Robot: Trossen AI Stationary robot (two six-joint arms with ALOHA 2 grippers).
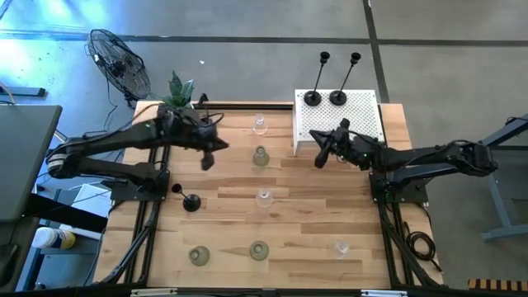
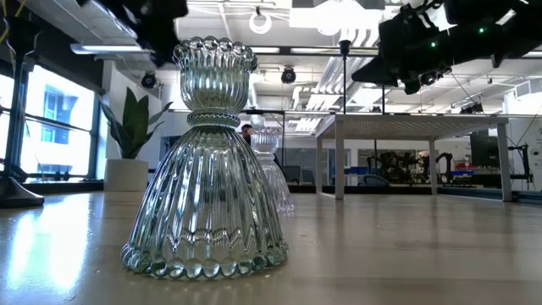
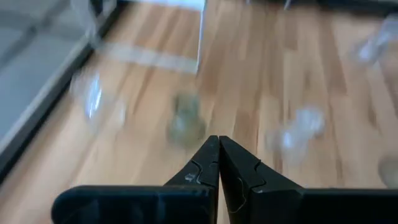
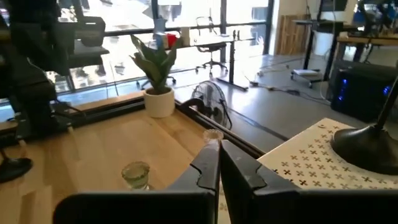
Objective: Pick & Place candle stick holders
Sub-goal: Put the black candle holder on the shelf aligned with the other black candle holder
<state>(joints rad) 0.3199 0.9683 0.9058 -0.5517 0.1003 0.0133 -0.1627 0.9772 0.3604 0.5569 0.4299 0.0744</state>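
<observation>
The left end effector is shut tight and holds nothing; a pale-green holder stands near it on the surface; the right end effector is shut and empty too, just beside the white box, where two black holders stand; in the left wrist view the glass holders are blurred.

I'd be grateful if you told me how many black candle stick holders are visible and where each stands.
3. Two black candle stick holders stand side by side on the white perforated box; a third sits on the table near its left edge. None seems hidden.
</observation>
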